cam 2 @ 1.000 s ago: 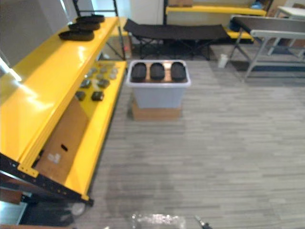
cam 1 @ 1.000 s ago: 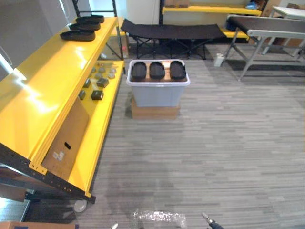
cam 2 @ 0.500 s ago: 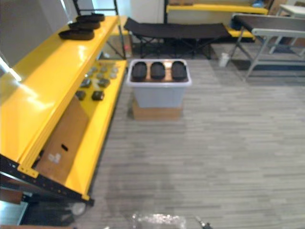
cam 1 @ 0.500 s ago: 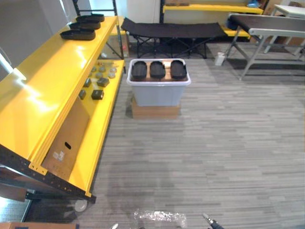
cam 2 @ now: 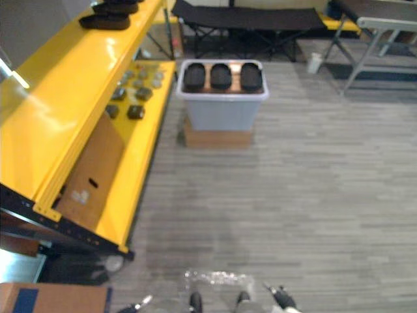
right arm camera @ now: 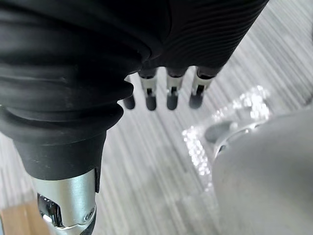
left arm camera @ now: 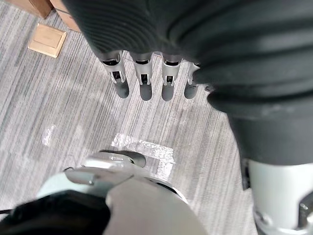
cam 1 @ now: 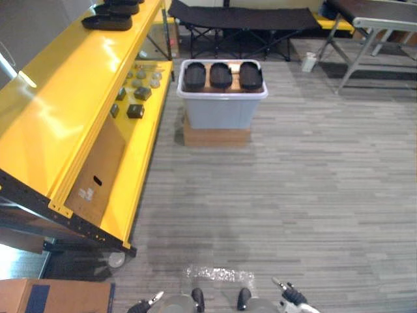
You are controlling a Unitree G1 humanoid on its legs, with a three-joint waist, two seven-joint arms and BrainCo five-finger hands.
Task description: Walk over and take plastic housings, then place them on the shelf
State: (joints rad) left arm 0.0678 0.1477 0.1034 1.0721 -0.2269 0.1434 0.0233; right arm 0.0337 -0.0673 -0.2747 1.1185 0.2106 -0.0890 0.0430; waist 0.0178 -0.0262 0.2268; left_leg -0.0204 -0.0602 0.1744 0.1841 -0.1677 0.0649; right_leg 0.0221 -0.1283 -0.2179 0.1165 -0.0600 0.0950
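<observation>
Wide-open grey floor [cam 1: 306, 189] ahead. The yellow shelf [cam 1: 62, 111] lines the left edge, and a grey bin [cam 1: 221, 111] stands near it on a cardboard box [cam 1: 217, 137]. Three black plastic housings [cam 1: 221, 75] lie side by side across the bin's top, with shelved housings [cam 1: 107, 21] up on the top level. The left robot hand [left arm camera: 145, 73] and right robot hand [right arm camera: 171, 90] hang low over the floor, fingers straight — released, holding nothing.
</observation>
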